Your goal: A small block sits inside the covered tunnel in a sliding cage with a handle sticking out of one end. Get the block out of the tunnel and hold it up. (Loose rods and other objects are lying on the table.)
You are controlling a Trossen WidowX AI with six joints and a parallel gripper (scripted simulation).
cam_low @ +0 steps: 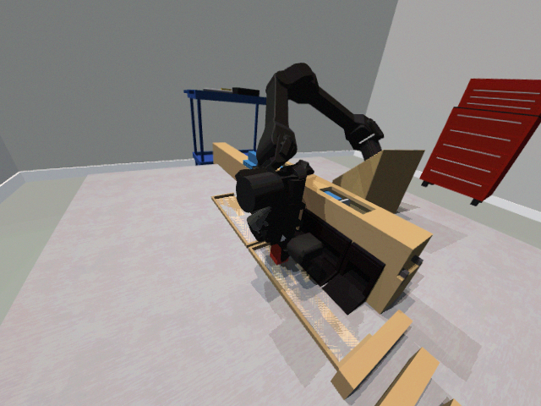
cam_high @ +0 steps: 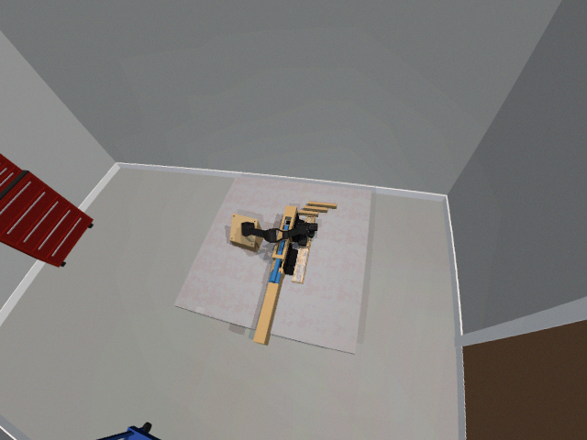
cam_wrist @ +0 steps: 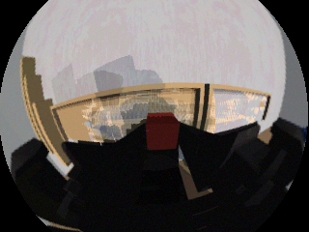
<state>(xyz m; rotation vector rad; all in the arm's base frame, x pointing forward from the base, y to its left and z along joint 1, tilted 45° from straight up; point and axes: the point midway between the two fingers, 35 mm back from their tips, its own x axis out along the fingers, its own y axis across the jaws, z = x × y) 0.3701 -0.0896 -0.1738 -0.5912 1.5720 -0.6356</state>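
The small red block (cam_low: 275, 255) (cam_wrist: 162, 132) is outside the tan tunnel (cam_high: 290, 211) (cam_low: 393, 229), low over the mesh floor of the near tray (cam_low: 293, 306) (cam_wrist: 121, 94). My gripper (cam_low: 281, 249) (cam_wrist: 160, 126) points down beside the tunnel, with a finger against each side of the block, shut on it. Whether the block touches the tray floor is not clear. The blue cage (cam_high: 274, 271) (cam_low: 332, 195) shows through the tunnel's top slot and at its far end, with the long tan handle (cam_high: 267, 313) (cam_low: 229, 152) sticking out. The arm hides the tunnel's middle.
Dark chutes (cam_low: 347, 290) line the tunnel's side, close to the gripper. Tan rods (cam_high: 322, 204) (cam_low: 375, 356) lie past the tray's end. A second tray (cam_low: 229, 220) adjoins the first. A tan panel (cam_low: 400, 178) stands at the arm's base, across the tunnel.
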